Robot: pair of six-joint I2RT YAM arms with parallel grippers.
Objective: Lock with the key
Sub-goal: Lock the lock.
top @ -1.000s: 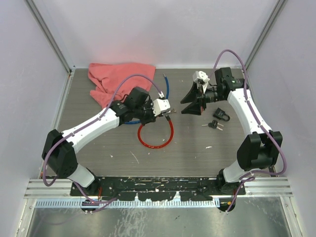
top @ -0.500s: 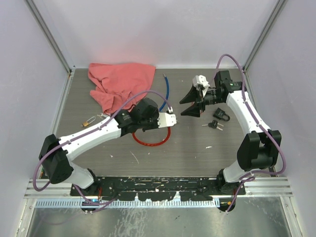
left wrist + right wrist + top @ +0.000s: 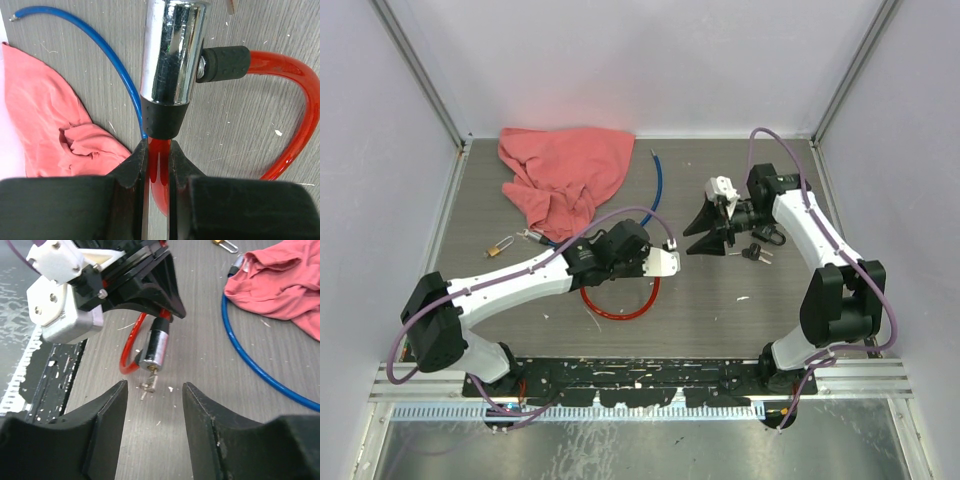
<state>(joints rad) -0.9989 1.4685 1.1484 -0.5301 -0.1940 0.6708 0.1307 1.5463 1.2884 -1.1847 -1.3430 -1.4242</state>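
Grey table [image 3: 720, 300], we are pinching the red cable lock [image 3: 292, 70] in our left gripper [image 3: 156, 150], right gripper [image 3: 154, 386] hanging open and empty.

- Top view: bright, even, diffuse light from overhead; walls [image 3: 620, 60] washed nearly white; shadows on table [image 3: 720, 300] soft & faint; sharp throughout; slight wide-angle lean at the pic's corners
- Left wrist view: chrome lock barrel [image 3: 172, 50] streaked w/ vertical glare & dark reflections; red cable [image 3: 300, 85] glows translucent, white highlight along it; left fingers [image 3: 131, 167] near-black, little detail, soft-edged; left edge beside pink cloth [image 3: 45, 115] blown white
- Right wrist view: mid-ground crisp; right fingers [image 3: 105, 435] at bottom slightly out of focus; metal sheet [image 3: 15, 340] past table's near edge shows pale speckled glare
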